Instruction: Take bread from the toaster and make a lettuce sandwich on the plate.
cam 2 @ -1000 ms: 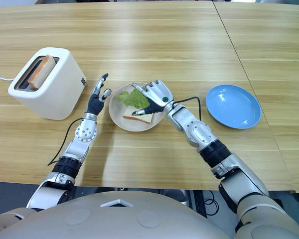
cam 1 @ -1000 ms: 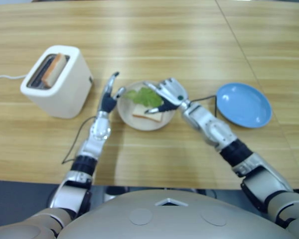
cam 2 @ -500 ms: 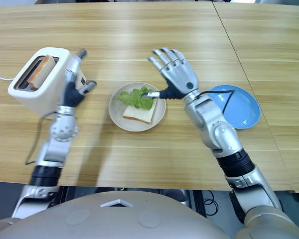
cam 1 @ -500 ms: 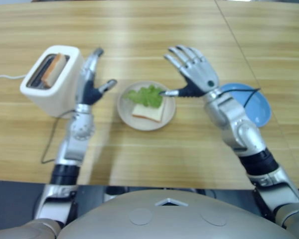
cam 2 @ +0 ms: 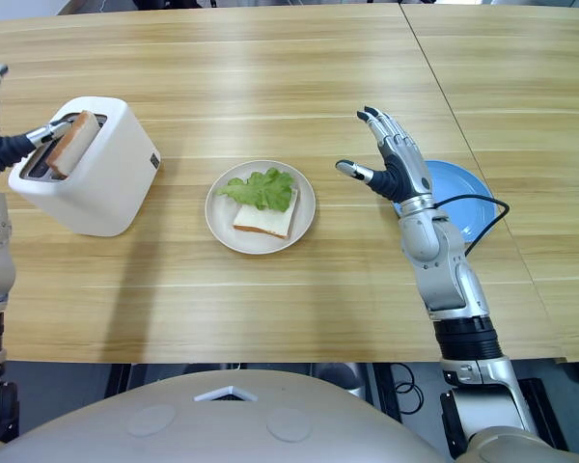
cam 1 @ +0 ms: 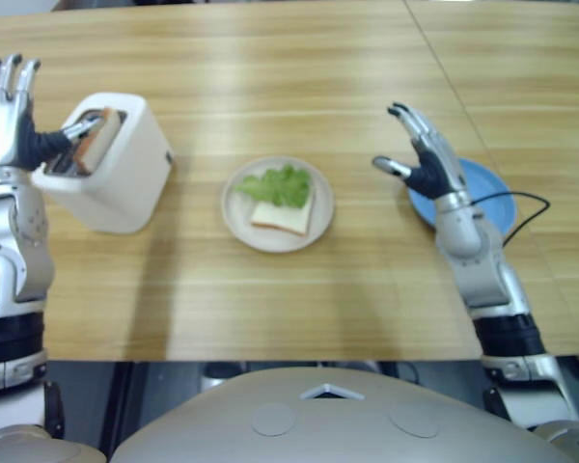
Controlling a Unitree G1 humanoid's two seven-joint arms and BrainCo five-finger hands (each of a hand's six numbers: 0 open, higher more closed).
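Wood-grain table (cam 2: 270, 87) is carrying everything; a seam is running down its right part.

White toaster (cam 2: 106, 193) is standing at the left, turned at an angle, with its slots facing up.

Blue plate (cam 2: 454, 183) is lying at the right, well apart from the toaster. Its left part is sitting under the right hand and wrist.

Tan plate (cam 2: 270, 241) is lying between the toaster and the blue plate, near the table's middle and touching neither.

Right hand (cam 2: 394, 169) is hovering over the blue plate's left edge. It is raised with fingers spread and pointing away from the robot, thumb sticking out toward the tan plate. It is holding nothing.

Left hand (cam 1: 2, 121) is hanging at the far left, just beside the toaster's top. Its fingers are pointing up and slightly spread, and it is gripping nothing. The thumb is reaching sideways to the far end of the toaster slice; I cannot tell whether it is actually touching.

Bread slice (cam 2: 265, 222) is lying flat on the tan plate.

Lettuce (cam 2: 261, 188) is resting on the far part of that slice, overhanging onto the plate, so the near part of the slice is showing bare.

Toaster slice (cam 2: 72, 145) is standing in a slot, its browned top poking out.

Black cable (cam 2: 503, 205) is looping from the right wrist across the blue plate.
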